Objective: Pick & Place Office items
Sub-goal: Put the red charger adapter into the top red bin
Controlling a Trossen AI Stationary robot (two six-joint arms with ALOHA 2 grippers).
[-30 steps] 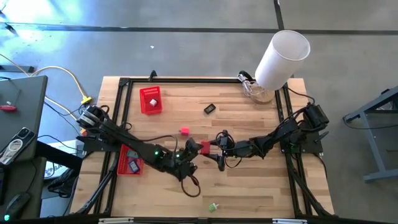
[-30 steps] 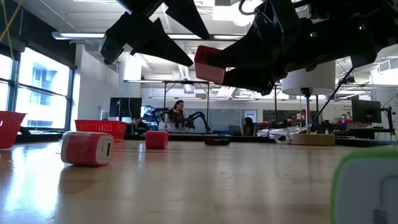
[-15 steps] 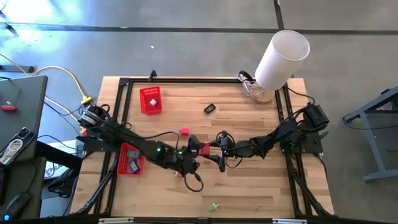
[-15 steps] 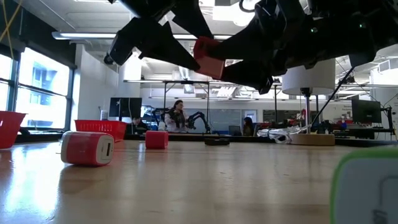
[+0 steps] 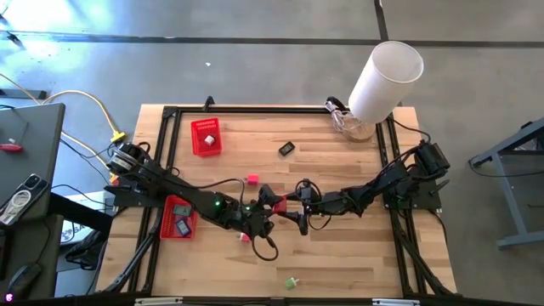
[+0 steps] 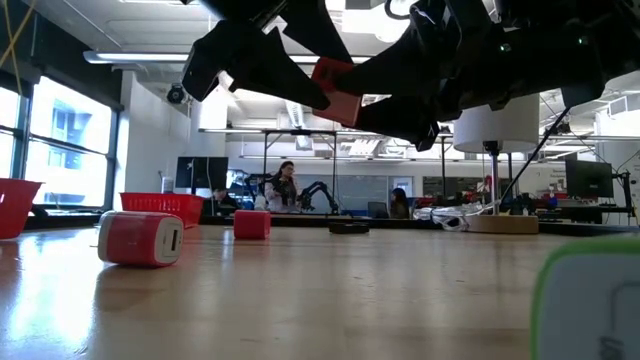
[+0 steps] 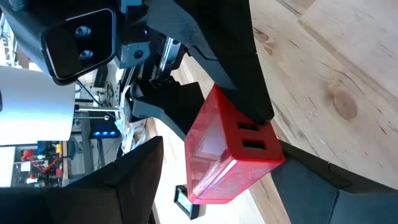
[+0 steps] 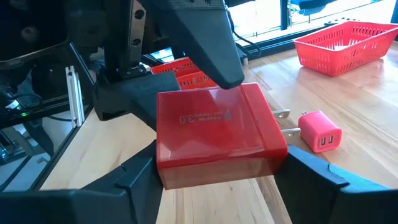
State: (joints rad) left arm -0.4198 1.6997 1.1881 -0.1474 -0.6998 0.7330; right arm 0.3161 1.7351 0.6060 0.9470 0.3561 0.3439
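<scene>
Two red baskets (image 5: 172, 204) sit on the left. The left claw (image 5: 263, 206) is open, with its fingers on both sides of the red block (image 8: 214, 134) but not squeezing. The block hangs over the middle of the table. It looks light, hard and smooth, so hold its flat sides. The right claw (image 5: 293, 205) grips it. Four small pieces lie loose on the table.

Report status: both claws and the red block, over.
Right claw shut on red block, up off the table. Left claw open, fingers straddling the block. Pink plug lies on the table nearby, not in the way.
</scene>
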